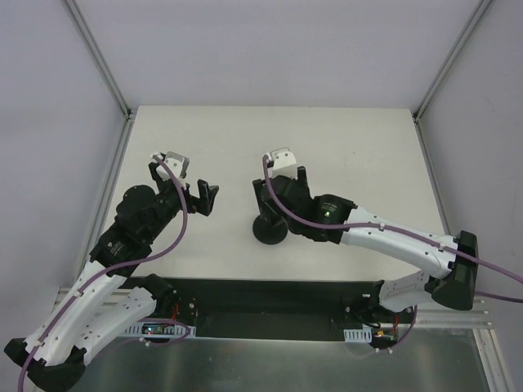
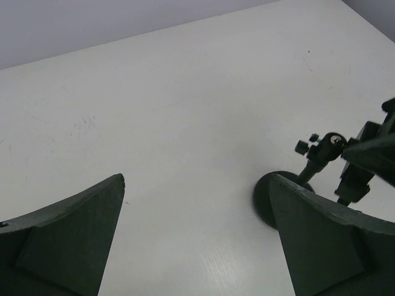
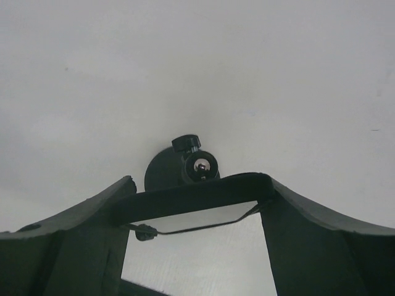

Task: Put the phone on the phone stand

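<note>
My right gripper (image 3: 200, 185) is shut on the phone (image 3: 191, 194), a flat black slab held across between its two fingers with its glossy face reflecting the table. The phone stand (image 3: 162, 169) sits just beyond and below the phone, with its round base, ball joint and knob showing. In the top view the right gripper (image 1: 278, 192) hovers over the stand's disc base (image 1: 270, 231), and the phone is hidden under the gripper. My left gripper (image 1: 184, 186) is open and empty to the stand's left. The left wrist view shows the open left gripper (image 2: 197, 179) and the stand (image 2: 307, 174) at the right.
The white table (image 1: 343, 155) is bordered by grey walls and metal frame posts. The two arm bases stand on a black plate (image 1: 261, 306) at the near edge.
</note>
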Robot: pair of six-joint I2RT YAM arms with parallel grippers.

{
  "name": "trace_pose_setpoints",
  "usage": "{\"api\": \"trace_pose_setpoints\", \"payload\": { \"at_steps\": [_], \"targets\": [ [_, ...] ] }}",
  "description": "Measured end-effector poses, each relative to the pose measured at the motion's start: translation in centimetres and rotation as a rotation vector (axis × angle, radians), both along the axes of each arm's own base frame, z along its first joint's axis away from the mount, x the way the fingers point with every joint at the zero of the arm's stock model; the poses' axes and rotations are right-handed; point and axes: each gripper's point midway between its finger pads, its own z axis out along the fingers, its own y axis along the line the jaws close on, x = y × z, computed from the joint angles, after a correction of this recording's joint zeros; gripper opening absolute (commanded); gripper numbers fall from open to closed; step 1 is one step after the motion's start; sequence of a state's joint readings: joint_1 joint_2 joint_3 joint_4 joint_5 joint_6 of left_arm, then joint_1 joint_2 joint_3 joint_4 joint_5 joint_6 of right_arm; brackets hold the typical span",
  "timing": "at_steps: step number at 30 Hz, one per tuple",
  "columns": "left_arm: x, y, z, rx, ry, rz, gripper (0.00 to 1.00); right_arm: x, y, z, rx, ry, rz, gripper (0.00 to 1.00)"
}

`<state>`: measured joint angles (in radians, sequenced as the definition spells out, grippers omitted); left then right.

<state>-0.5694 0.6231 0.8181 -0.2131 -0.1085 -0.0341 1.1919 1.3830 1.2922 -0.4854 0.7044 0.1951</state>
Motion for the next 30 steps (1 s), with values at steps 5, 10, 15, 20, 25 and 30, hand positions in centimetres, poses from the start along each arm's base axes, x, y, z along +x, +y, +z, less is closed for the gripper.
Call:
{"api": "trace_pose_setpoints", "payload": {
  "at_steps": [5, 10, 15, 20, 25, 30],
  "targets": [
    [-0.1, -0.2, 0.0, 0.001, 0.001, -0.007, 0.99, 5.2, -6.6, 1.0, -0.134, -0.04, -0.142, 0.01],
    [-0.1, -0.5, -0.2, 0.005, 0.006, -0.017, 0.99, 11.7, -18.7, 3.1, -0.193, -0.063, -0.424, 0.01],
    [0.2, -0.8, -0.8, 0.018, 0.024, -0.021, 0.99, 15.8, -28.3, 4.9, -0.209, -0.059, -0.637, 0.01],
    [0.6, -1.0, -1.5, 0.036, 0.046, -0.022, 0.99, 21.2, -32.7, 6.0, -0.185, -0.045, -0.709, 0.01],
    [0.9, -1.2, -1.9, 0.058, 0.051, -0.026, 0.99, 26.2, -34.5, 3.9, -0.145, -0.002, -0.7, 0.01],
    [1.1, -1.3, -2.2, 0.069, 0.058, -0.03, 0.99, 28.9, -35.6, 0.6, -0.139, 0.052, -0.694, 0.01]
  ]
}}
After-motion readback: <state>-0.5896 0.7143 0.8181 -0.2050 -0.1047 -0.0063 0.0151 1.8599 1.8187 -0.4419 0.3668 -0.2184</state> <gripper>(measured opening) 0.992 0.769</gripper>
